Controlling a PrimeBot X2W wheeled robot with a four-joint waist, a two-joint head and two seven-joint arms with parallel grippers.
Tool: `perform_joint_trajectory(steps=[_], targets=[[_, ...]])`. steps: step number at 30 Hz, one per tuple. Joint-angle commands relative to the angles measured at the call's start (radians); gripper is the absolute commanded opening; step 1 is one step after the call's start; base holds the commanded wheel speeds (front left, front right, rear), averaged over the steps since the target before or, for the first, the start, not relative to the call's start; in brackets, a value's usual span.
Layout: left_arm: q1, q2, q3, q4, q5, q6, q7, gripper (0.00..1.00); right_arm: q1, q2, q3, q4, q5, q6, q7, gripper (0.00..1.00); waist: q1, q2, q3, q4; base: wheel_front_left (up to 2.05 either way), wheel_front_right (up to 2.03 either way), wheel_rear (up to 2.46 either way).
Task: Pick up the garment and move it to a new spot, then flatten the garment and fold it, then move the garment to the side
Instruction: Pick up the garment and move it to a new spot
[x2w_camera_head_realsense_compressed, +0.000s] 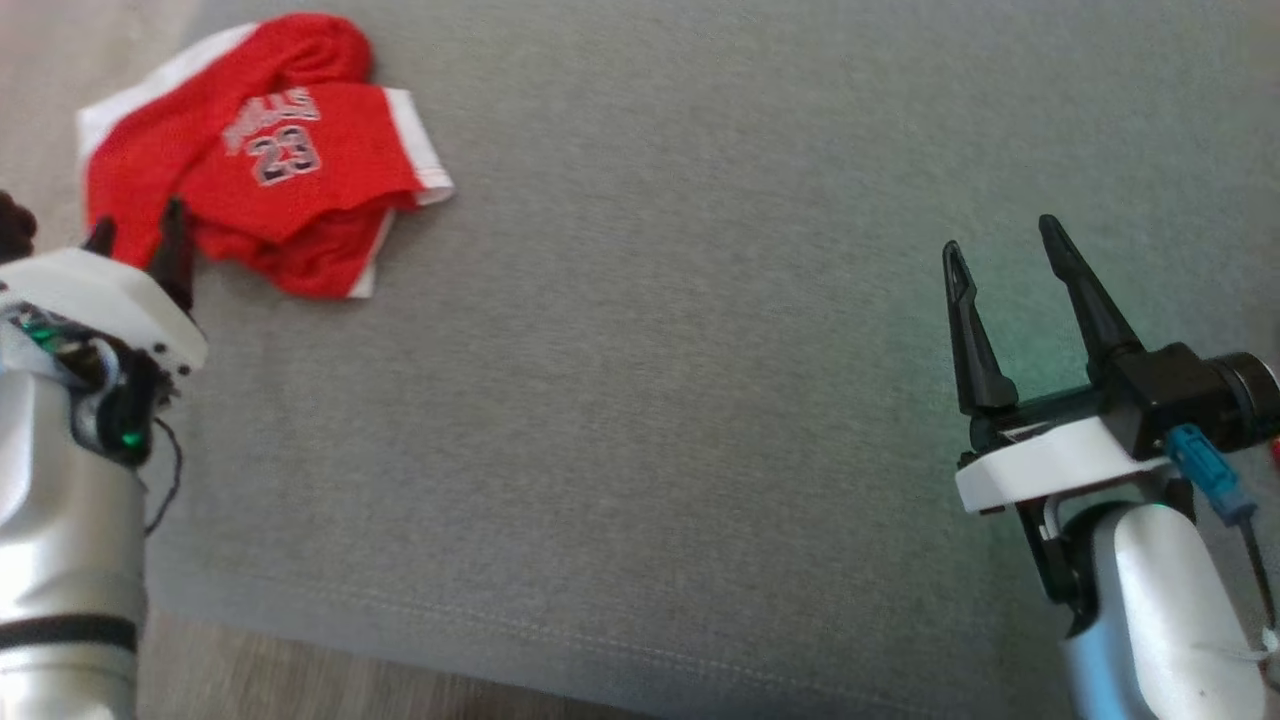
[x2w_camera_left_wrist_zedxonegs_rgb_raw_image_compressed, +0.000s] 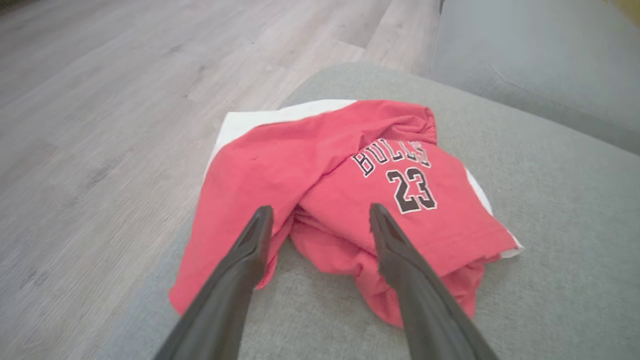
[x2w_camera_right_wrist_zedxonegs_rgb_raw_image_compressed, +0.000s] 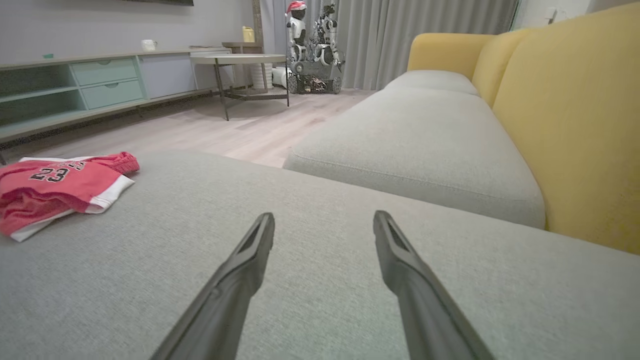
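Observation:
The garment (x2w_camera_head_realsense_compressed: 262, 160) is a crumpled red jersey with white trim and the number 23, lying at the far left corner of the grey cushion (x2w_camera_head_realsense_compressed: 650, 400). My left gripper (x2w_camera_head_realsense_compressed: 138, 228) hovers open at the jersey's near edge, with nothing between its fingers. In the left wrist view the jersey (x2w_camera_left_wrist_zedxonegs_rgb_raw_image_compressed: 350, 200) lies just beyond my left gripper (x2w_camera_left_wrist_zedxonegs_rgb_raw_image_compressed: 320, 215), its folds between the two tips. My right gripper (x2w_camera_head_realsense_compressed: 1000, 235) stands open over bare cushion at the right, far from the cloth. In the right wrist view the jersey (x2w_camera_right_wrist_zedxonegs_rgb_raw_image_compressed: 55, 187) lies at the far left, well away from my right gripper (x2w_camera_right_wrist_zedxonegs_rgb_raw_image_compressed: 324, 220).
The cushion's front edge (x2w_camera_head_realsense_compressed: 500, 640) meets wooden floor (x2w_camera_head_realsense_compressed: 300, 690). Wooden floor (x2w_camera_left_wrist_zedxonegs_rgb_raw_image_compressed: 100, 125) also lies beyond the cushion's left corner. A second grey seat (x2w_camera_right_wrist_zedxonegs_rgb_raw_image_compressed: 425, 135) with a yellow backrest (x2w_camera_right_wrist_zedxonegs_rgb_raw_image_compressed: 575, 125) lies beyond, with a low cabinet (x2w_camera_right_wrist_zedxonegs_rgb_raw_image_compressed: 100, 85), a round table (x2w_camera_right_wrist_zedxonegs_rgb_raw_image_compressed: 240, 60) and a small robot (x2w_camera_right_wrist_zedxonegs_rgb_raw_image_compressed: 312, 45) across the room.

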Motion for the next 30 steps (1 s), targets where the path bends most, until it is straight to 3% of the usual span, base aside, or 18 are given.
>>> perform_joint_trajectory(steps=[1, 10, 16, 18, 25, 30], targets=[[-0.056, 0.081, 0.016, 0.011, 0.002, -0.004, 0.004, 1.00, -0.033, -0.002, 0.029, -0.048, -0.008, 0.002, 0.007, 1.00, -0.0001, 0.0000, 0.053, -0.053, 0.00, 0.00, 0.00], [-0.194, 0.149, -0.013, 0.216, 0.027, -0.003, 0.013, 1.00, -0.040, -0.002, 0.026, -0.078, -0.018, 0.002, 0.013, 1.00, -0.0001, 0.0000, 0.107, -0.095, 0.00, 0.00, 0.00], [-0.258, 0.159, -0.028, 0.319, 0.023, -0.006, 0.016, 1.00, -0.038, -0.002, 0.022, -0.083, -0.017, 0.002, 0.010, 1.00, -0.0001, 0.0000, 0.121, -0.107, 0.00, 0.00, 0.00], [-0.273, 0.160, -0.035, 0.345, 0.020, -0.008, 0.022, 0.02, -0.040, -0.002, 0.022, -0.084, -0.018, 0.002, 0.010, 1.00, -0.0001, 0.0000, 0.125, -0.108, 0.00, 0.00, 0.00], [-0.296, 0.152, -0.055, 0.366, -0.005, -0.013, -0.064, 0.00, -0.047, -0.002, 0.019, -0.069, -0.010, 0.002, 0.002, 1.00, -0.0001, 0.0000, 0.103, -0.112, 0.00, 0.00, 0.00], [-0.268, 0.109, -0.115, 0.293, -0.053, -0.014, -0.135, 0.00, -0.043, -0.002, 0.011, -0.038, 0.013, 0.002, -0.019, 1.00, -0.0001, 0.0000, 0.042, -0.120, 0.00, 0.00, 0.00]])
